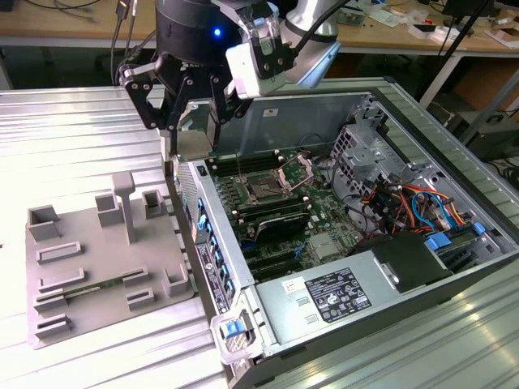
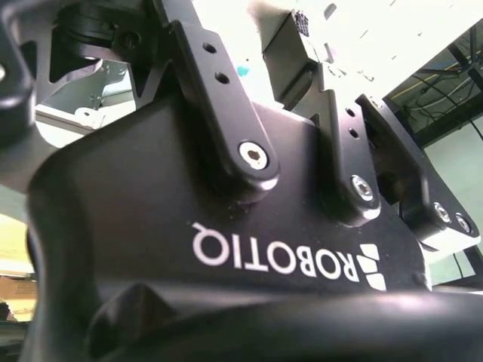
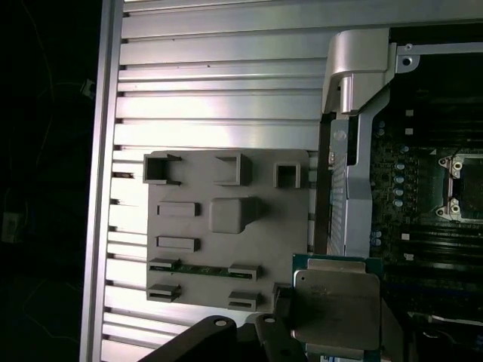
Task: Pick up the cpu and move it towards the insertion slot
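Note:
My gripper (image 1: pixel 192 147) hangs over the far end of the left wall of the open computer case, shut on the cpu (image 1: pixel 193 143), a small flat pale plate held between the black fingers. In the first wrist view the cpu (image 3: pixel 336 308) shows its silvery metal top and green rim, with a dark finger (image 3: pixel 281 303) against its edge. The insertion slot (image 1: pixel 264 191) is a dark square socket on the green board, toward the exterior view's right of the gripper, with its shiny metal frame (image 1: pixel 297 171) hinged open. The same insertion slot (image 3: pixel 457 185) appears in the first wrist view, apart from the cpu.
A grey plastic fixture (image 1: pixel 97 259) with raised blocks lies on the ribbed metal table at the exterior view's left, a green memory stick (image 1: pixel 91 287) lying in it. The computer case (image 1: pixel 243 304) holds a power supply, drive cage, coloured cables and long black memory slots (image 1: pixel 280 220).

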`<action>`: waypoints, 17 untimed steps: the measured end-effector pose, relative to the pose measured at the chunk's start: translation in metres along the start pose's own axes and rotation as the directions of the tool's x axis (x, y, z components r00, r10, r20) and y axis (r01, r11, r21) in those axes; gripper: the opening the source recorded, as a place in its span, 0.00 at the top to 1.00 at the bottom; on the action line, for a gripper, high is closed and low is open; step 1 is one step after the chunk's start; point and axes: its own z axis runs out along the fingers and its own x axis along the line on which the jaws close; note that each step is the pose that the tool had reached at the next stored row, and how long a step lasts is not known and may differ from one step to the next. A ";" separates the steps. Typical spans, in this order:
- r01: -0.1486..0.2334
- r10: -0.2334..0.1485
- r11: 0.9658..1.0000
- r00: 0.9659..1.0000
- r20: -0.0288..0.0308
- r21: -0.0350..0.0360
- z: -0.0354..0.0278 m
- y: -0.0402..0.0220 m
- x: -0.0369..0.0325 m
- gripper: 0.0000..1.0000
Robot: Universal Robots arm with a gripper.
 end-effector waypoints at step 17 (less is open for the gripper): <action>0.000 0.000 1.000 1.000 0.000 0.000 0.0012 -0.0004 -0.0055 0.47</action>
